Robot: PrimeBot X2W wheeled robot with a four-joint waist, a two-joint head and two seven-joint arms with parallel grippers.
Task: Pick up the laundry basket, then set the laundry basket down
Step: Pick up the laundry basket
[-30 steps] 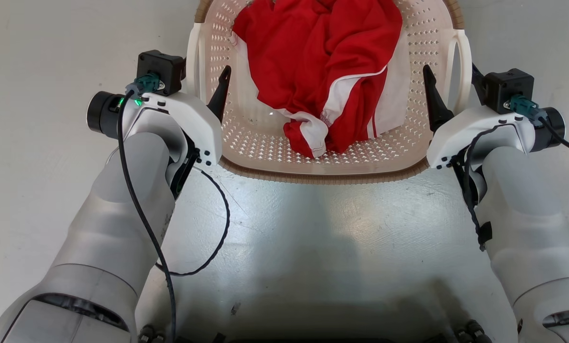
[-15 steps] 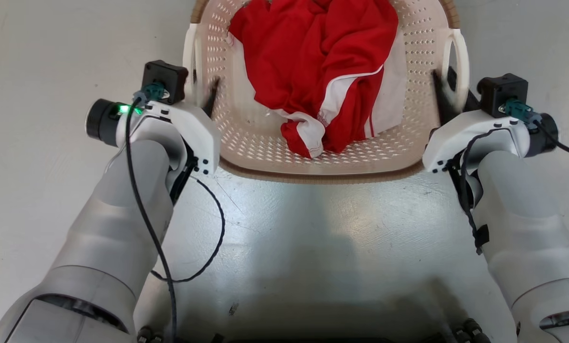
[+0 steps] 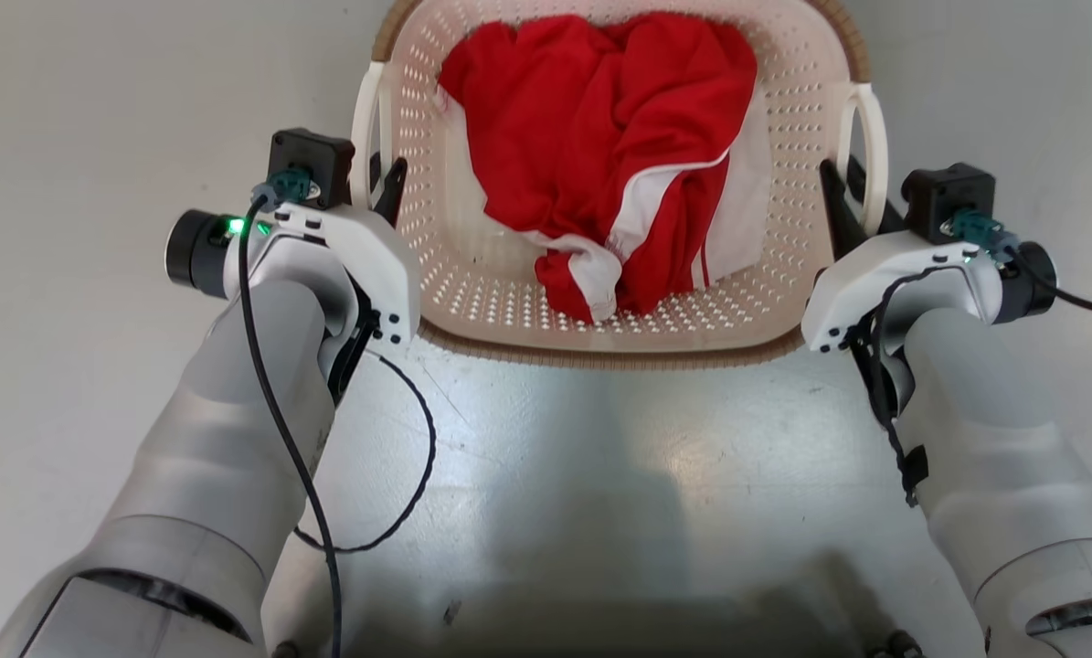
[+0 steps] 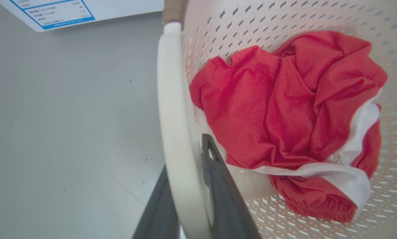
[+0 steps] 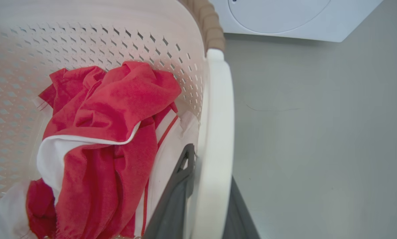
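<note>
Since a second ago both pairs of fingers have closed in. Each inner finger then stood free inside the cream-white perforated plastic laundry basket (image 3: 482, 292); now each pair pinches a handle. The head view also takes in more of the far rim than then.

The basket is rounded-rectangular, with a brown woven-look rim (image 3: 600, 355) and a white loop handle on each side. It is straight ahead of the robot, between the two arms, over the pale grey floor (image 3: 70, 137); contact with the floor cannot be told.

A crumpled red garment with white trim (image 3: 600, 137) lies on the basket's bottom.

The left gripper (image 3: 386, 169) has its dark fingers (image 4: 225, 199) narrow, one on either side of the left handle (image 3: 363, 128), pressed on it. The right gripper (image 3: 840, 174) clamps the right handle (image 3: 870, 137) likewise.

Beyond the basket, a white washing machine front (image 5: 284, 16) stands on the floor.
</note>
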